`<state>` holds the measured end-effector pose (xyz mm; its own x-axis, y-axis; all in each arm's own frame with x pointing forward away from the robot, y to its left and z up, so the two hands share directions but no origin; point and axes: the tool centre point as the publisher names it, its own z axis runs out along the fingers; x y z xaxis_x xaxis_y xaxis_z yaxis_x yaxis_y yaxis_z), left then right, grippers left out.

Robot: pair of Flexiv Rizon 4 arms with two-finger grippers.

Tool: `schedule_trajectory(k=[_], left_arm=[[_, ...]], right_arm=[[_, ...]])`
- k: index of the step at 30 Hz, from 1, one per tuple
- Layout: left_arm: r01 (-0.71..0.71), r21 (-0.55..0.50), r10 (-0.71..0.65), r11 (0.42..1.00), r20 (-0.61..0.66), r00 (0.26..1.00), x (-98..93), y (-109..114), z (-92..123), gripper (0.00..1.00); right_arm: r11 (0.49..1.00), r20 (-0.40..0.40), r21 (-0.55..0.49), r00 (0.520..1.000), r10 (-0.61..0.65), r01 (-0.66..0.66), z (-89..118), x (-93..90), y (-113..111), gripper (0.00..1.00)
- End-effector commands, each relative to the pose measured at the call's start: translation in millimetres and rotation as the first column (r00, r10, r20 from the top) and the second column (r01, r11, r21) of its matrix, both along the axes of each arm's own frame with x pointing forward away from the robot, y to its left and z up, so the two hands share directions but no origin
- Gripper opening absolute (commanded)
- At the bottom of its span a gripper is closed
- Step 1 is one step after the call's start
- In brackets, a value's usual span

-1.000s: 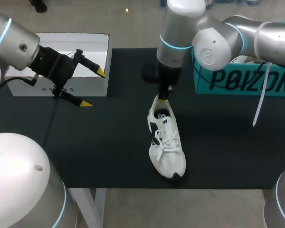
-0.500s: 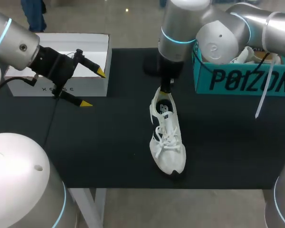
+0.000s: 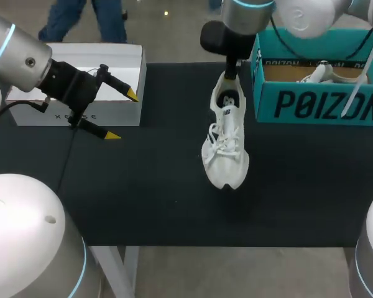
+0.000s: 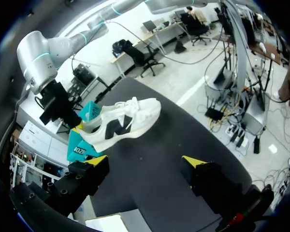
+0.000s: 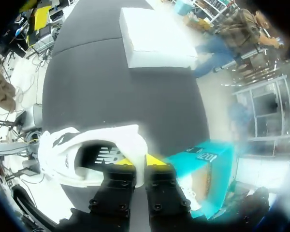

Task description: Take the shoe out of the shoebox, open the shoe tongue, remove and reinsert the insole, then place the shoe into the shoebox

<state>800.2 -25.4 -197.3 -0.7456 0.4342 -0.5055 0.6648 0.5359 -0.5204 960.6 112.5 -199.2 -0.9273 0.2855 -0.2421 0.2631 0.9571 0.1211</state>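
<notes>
My right wrist view shows what the head view hides: the right gripper (image 5: 135, 161) pinches the heel collar of the white sneaker (image 5: 58, 150). It hangs toe-down under those fingers, beside the teal shoebox (image 3: 317, 105); my left gripper (image 3: 122, 115) is spread and empty.

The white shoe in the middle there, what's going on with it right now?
The right gripper is shut on the heel collar of the white shoe, holding it up off the black table, next to the teal shoebox. It is not in the box yet. The left gripper hangs open by the white box, holding nothing.
</notes>
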Motion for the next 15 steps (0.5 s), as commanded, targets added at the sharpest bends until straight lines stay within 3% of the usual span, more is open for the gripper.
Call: schedule_trajectory(k=[1,5,15], left_arm=[[-0.001,0.005,0.001,1.0,0.0,1.0,-0.6,0.1,0.5,1.0],[-0.001,0.005,0.001,1.0,0.0,1.0,-0.6,0.1,0.5,1.0],[-0.001,0.005,0.001,1.0,0.0,1.0,-0.6,0.1,0.5,1.0]], right_arm=[[0.998,0.008,0.013,0.998,-0.061,0.061,64.0,9.9,-20.0,0.0],[0.987,0.034,0.021,0.987,-0.157,0.157,96.6,24.8,-43.5,0.0],[0.987,0.034,0.021,0.987,-0.157,0.157,96.6,24.8,-43.5,0.0]])
